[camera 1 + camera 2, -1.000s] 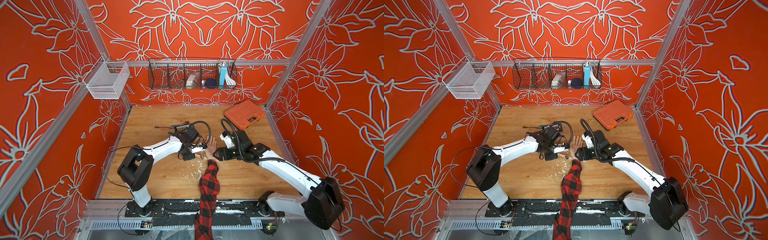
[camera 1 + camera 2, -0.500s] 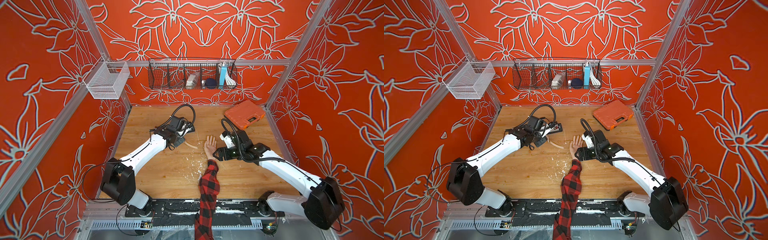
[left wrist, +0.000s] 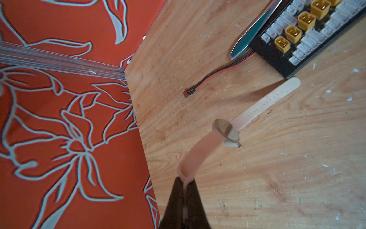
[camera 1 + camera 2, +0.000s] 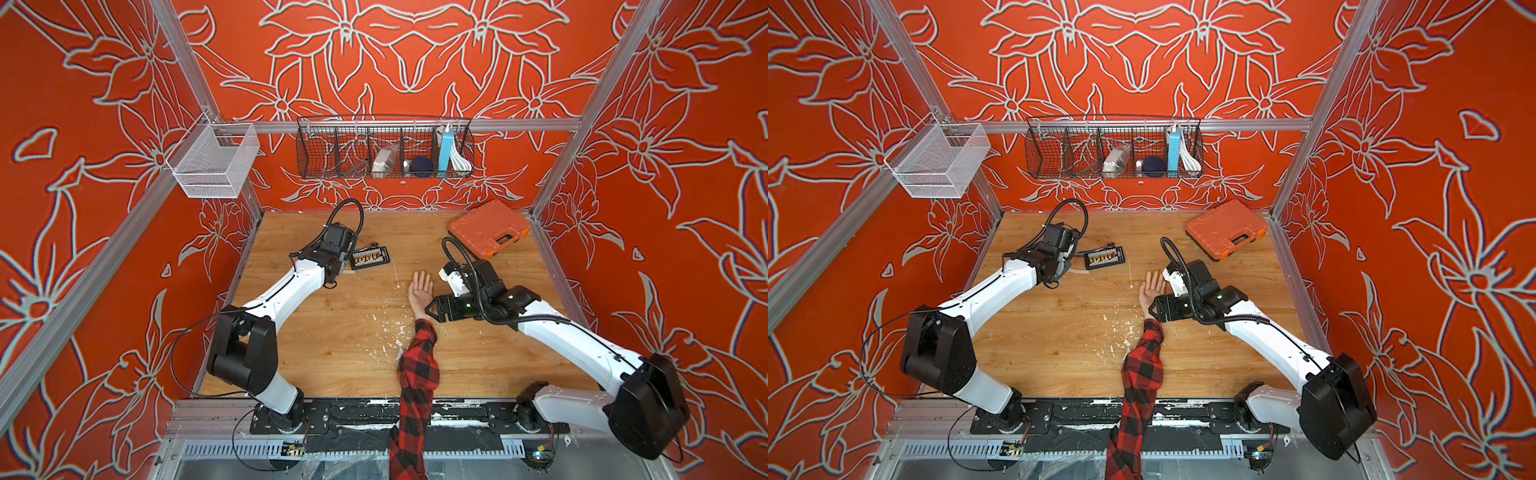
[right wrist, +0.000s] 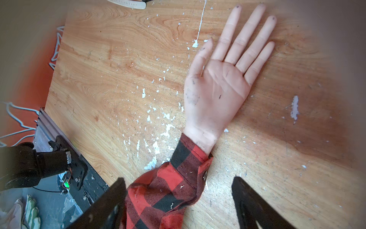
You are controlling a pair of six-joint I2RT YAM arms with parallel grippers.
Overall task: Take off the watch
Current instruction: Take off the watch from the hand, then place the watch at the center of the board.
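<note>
Left gripper (image 3: 185,181) pinched the watch (image 3: 226,133) by one strap end, clear of the hand (image 5: 215,89); right gripper (image 5: 178,179) stood wide open over the sleeve (image 5: 164,198)

counter (image 5: 118,69): bare wood, visible grain, scuffed, flecked white
watch (image 3: 226,133): smooth matt strap, shiny metal back
sleeve (image 5: 174,184): soft woven checked cloth
case (image 4: 488,226): orange moulded plastic, slight sheen
basket (image 4: 324,149): thin dark metal wire
</note>
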